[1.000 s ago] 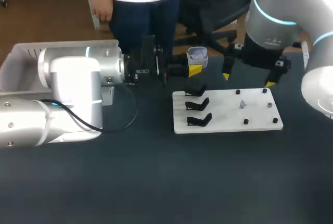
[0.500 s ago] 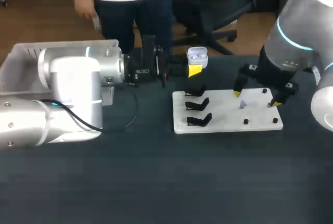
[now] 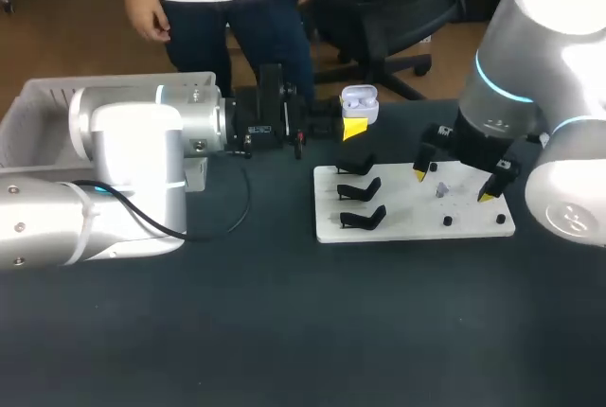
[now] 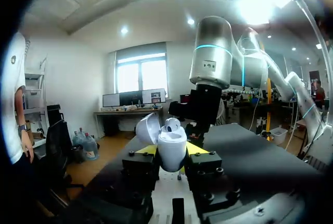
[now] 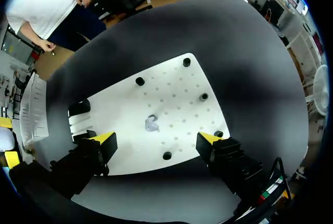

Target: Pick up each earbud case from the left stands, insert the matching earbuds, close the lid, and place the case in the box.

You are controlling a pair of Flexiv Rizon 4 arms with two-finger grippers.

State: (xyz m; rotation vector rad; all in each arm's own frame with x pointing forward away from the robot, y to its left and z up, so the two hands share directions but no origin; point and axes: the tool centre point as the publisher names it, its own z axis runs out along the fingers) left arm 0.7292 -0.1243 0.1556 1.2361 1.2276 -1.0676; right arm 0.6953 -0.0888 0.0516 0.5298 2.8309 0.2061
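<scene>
My left gripper (image 3: 356, 115) is shut on a white earbud case (image 3: 359, 102), held above the table just behind the white board (image 3: 414, 227). In the left wrist view the case (image 4: 172, 150) stands upright between the yellow tips with its lid (image 4: 147, 129) open and one earbud (image 4: 172, 125) seated inside. A loose earbud (image 3: 441, 189) lies on the board among black pegs. My right gripper (image 3: 453, 185) hangs open over it. In the right wrist view the earbud (image 5: 151, 124) lies just ahead of the gap of that gripper (image 5: 156, 139). Three black stands (image 3: 361, 189) on the board's left side are bare.
A white box (image 3: 38, 109) sits at the table's far left, behind my left arm. Several black pegs (image 5: 203, 97) stick up from the board around the earbud. Dark table surface lies in front of the board.
My right arm has come down from behind the board and now holds its open gripper over the loose earbud. The left arm and the case have stayed put.
</scene>
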